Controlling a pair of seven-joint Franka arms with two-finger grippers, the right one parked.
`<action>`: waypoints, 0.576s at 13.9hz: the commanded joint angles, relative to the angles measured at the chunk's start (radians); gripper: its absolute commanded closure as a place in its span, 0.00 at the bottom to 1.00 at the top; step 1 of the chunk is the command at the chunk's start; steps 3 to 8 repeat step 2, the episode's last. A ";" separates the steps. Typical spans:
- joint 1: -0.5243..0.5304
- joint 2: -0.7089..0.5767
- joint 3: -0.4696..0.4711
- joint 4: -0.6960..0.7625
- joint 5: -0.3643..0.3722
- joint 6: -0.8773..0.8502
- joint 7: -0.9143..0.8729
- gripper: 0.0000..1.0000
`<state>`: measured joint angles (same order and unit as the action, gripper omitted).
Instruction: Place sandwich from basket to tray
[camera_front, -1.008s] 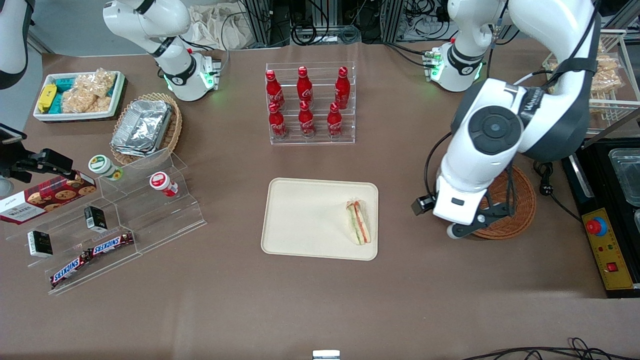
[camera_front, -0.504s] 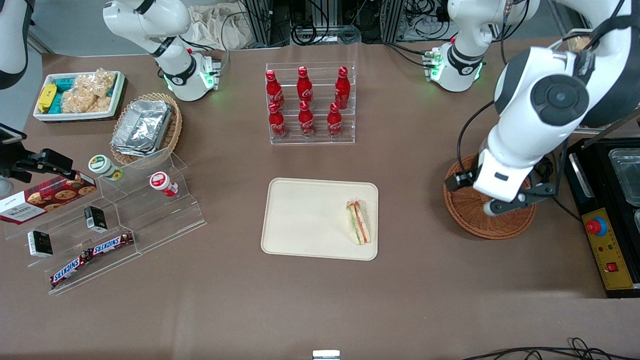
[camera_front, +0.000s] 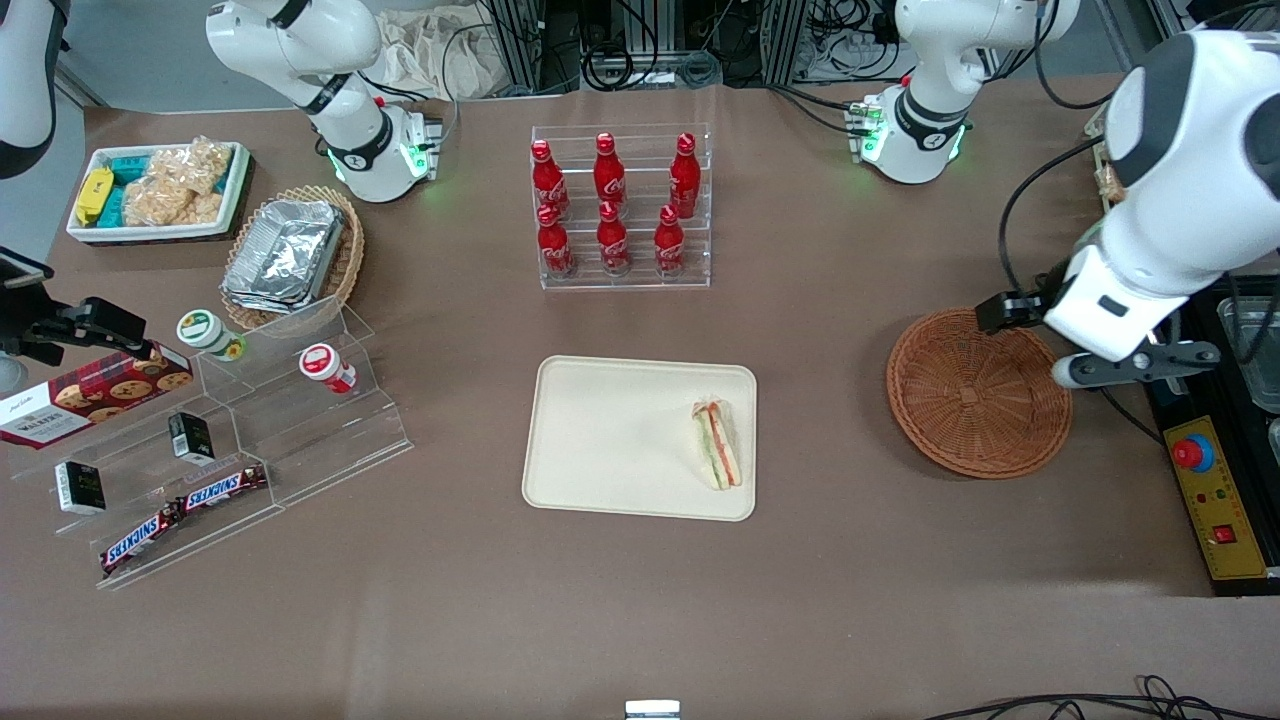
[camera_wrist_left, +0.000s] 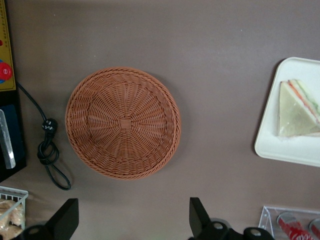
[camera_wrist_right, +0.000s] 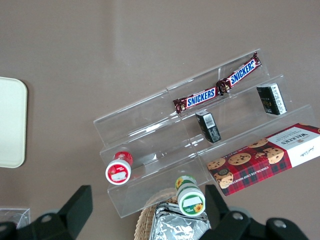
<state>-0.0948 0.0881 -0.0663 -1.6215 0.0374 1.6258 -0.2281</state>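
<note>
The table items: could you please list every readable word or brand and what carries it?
"SNICKERS": two candy bars on the acrylic stand.
"WALKERS": plaid cookie box.
Coca-Cola script: red bottles, blurred.
Black boxes' print: unreadable.
The claw, open, hangs above the basket; no text.

round reddish-brown woven wicker basket (camera_front: 978, 392): ribbed, rough | flat cream-beige rectangular tray (camera_front: 610, 437): smooth, matt | triangular sandwich (camera_front: 718, 444): wrapped in clear glossy film | black two-finger gripper (camera_wrist_left: 131, 220): matt plastic, seen above brown matt tabletop (camera_front: 860, 560)
</note>
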 joint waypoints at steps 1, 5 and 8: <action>0.000 0.001 0.048 0.037 -0.039 -0.046 0.108 0.01; 0.001 0.008 0.057 0.051 -0.039 -0.047 0.154 0.01; 0.001 0.008 0.057 0.051 -0.039 -0.047 0.154 0.01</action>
